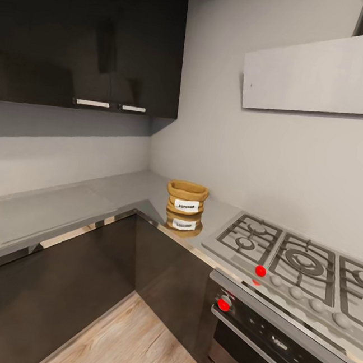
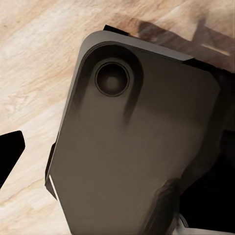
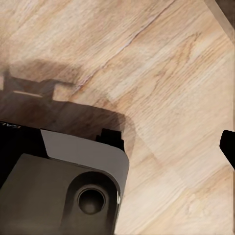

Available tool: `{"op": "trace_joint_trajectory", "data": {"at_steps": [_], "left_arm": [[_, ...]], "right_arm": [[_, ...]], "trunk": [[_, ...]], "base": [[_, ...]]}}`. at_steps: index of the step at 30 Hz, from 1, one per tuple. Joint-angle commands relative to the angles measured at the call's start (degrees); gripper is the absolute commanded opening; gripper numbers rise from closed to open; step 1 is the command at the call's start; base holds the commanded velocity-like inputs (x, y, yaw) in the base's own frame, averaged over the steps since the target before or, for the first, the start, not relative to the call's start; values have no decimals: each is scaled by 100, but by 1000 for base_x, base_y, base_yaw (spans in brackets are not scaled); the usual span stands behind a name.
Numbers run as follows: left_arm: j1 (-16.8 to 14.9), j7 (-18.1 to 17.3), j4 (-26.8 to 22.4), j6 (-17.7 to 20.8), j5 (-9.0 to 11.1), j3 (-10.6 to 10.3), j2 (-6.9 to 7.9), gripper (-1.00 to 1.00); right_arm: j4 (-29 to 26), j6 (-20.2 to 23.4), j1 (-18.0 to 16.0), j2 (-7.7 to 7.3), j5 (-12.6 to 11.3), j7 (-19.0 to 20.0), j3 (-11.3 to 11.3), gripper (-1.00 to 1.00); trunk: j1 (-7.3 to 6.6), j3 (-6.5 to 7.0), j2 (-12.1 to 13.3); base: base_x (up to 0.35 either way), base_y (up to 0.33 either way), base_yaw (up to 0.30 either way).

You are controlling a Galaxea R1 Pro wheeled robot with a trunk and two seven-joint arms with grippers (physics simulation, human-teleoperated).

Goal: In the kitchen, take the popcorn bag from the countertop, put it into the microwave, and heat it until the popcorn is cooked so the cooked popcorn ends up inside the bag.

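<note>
The popcorn bag [image 1: 186, 198] stands upright on the worktop [image 1: 59, 213], near the inside corner of its L. To the right of the bag, set into the same worktop, lies the gas hob [image 1: 296, 262]. Below the hob sits the oven [image 1: 275, 344]. Above and to the left of the bag hang the wall cabinets [image 1: 91, 36]. Below the worktop's edge lies the plank floor [image 1: 129, 344].
</note>
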Motion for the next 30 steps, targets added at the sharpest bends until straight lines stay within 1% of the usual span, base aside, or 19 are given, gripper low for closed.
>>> {"op": "trace_joint_trajectory", "data": {"at_steps": [1,3,5,7,8,10,12,14,15,16,18,19,20,21,24,26,28,29,30], "left_arm": [[1,-1,-5,-8,-2,44,-2,100],[1,-4,-5,-8,-2,43,-3,100],[1,-5,-5,-8,-13,37,-3,100],[1,-6,-5,-8,-16,39,-3,100],[1,-5,-5,-8,-16,41,-3,100],[1,-8,-5,-8,-18,43,-3,100],[1,-9,-5,-8,-19,34,-3,100],[1,-9,-5,-8,-31,15,-3,100],[1,-8,-5,-11,-36,10,-3,100],[1,-9,-5,-12,-33,26,-3,100],[1,-6,-5,-14,-30,33,-3,100],[1,-5,-5,-14,-29,38,-3,100],[1,-3,-5,-14,-29,39,-3,100],[1,-2,-5,-14,-24,41,-3,100],[1,-1,-5,-10,-21,36,-3,100],[1,-1,-5,-9,-20,35,-3,100],[1,-1,-5,-8,-20,33,-3,100],[1,-1,-5,-8,-19,34,-3,100],[1,-1,-5,-8,-19,34,-3,100]], "right_arm": [[6,-16,-7,-14,52,25,-41,100],[-154,21,-7,-9,129,38,-31,100],[-812,471,-7,111,487,54,46,100],[-1797,1341,-7,415,729,87,79,100],[-2310,1735,-7,585,773,113,94,100],[-3050,2315,-7,811,809,246,168,100],[-4256,3182,-7,1063,815,677,628,100],[-5182,3989,10,1257,798,932,911,100],[-5893,4949,-151,1306,778,1158,1041,100],[-6409,5568,-419,1306,765,1296,1316,100],[-6982,6026,-503,1306,755,1392,1540,100],[-7384,6225,-554,1306,748,1447,1646,100],[-7620,6225,-619,1306,745,1504,1708,100],[-7856,6225,-821,1306,741,1637,1765,100],[-8059,6225,-1828,1306,668,2226,1811,100],[-8069,6225,-2378,1306,563,2354,1799,100],[-8047,6225,-3303,1306,400,2431,1668,100],[-8043,6225,-3621,1306,379,2422,1500,100],[-8051,6225,-3762,1306,395,2407,1402,100]], "trunk": [[0,-6,-4],[0,-6,-4],[0,-6,-4],[0,-6,-4],[0,-6,-4],[0,-6,-4],[0,-6,-4],[0,-6,-4],[0,-6,-4],[0,-6,-4],[0,-6,-4],[0,-6,-4],[0,-6,-4],[0,-6,-4],[0,-6,-4],[0,-6,-4],[0,-6,-4],[0,-6,-4],[0,-6,-4]], "base": [[0,0,0],[0,0,0],[0,0,0],[0,0,0],[0,0,0],[0,0,0],[0,0,0],[0,0,0],[0,0,0],[0,0,0],[0,0,0],[0,0,0],[0,0,0],[0,0,0],[0,0,0],[0,0,0],[0,0,0],[0,0,0],[0,0,0]]}}
